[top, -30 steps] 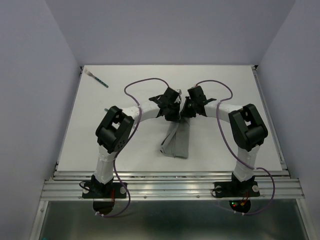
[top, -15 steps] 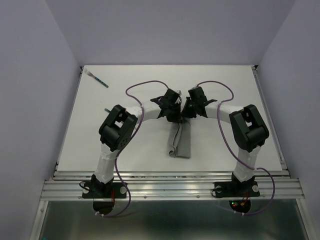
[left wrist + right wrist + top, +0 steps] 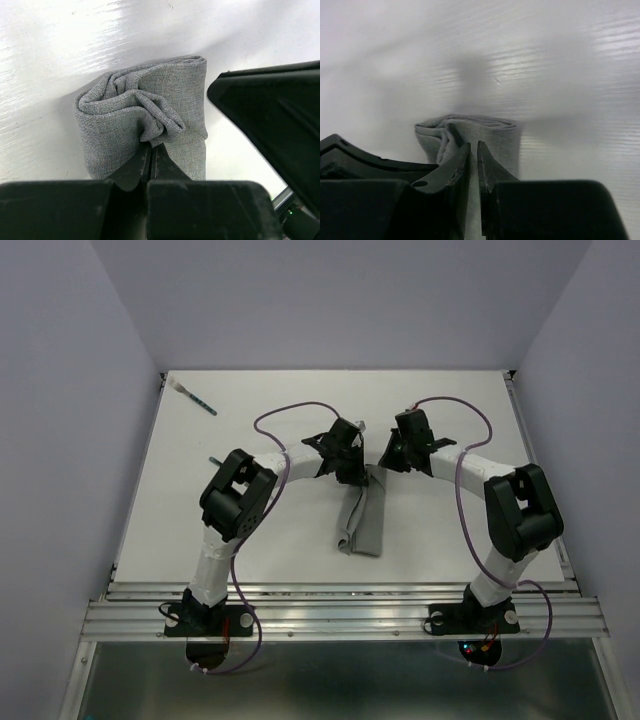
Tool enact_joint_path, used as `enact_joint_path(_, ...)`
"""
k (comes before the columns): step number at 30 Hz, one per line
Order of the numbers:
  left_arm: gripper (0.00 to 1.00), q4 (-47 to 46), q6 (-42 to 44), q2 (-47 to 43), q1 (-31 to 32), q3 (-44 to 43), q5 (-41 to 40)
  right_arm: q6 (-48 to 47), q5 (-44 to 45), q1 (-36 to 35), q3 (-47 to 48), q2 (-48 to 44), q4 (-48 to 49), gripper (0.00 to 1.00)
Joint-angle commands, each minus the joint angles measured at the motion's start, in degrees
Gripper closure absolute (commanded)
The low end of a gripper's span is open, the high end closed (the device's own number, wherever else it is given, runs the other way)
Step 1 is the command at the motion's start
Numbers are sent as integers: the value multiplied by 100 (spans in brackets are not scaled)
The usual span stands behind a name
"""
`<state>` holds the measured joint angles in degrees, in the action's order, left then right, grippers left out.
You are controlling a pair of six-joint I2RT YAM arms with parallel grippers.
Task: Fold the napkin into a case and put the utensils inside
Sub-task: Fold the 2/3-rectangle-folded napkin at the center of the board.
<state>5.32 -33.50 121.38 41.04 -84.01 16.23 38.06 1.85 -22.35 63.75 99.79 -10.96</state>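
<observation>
Napkin (image 3: 365, 525) lay folded narrow on the table (image 3: 290, 550), its far end pinched in the closed left gripper (image 3: 151, 150). Right gripper (image 3: 473, 150), nearly shut, held nothing. A one-sided tug could unravel the folds.

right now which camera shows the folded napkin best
left wrist: the napkin is close and sharp, its folds and bunched layers clear. top external shows most of its narrow length, but small. right wrist shows only one end, dim and partly hidden.
</observation>
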Motion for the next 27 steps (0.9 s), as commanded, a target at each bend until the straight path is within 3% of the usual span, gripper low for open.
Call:
enact_joint_path(1,100,109,141,193,10,51,-15,-238,80,125,-126,127,-20,84)
enact_joint_path(16,100,417,186,298,-8,-537,82,-195,-405,125,-46,981,24,97)
enact_joint_path(27,100,531,-236,281,-17,-1012,214,192,-281,125,-82,1034,-46,97)
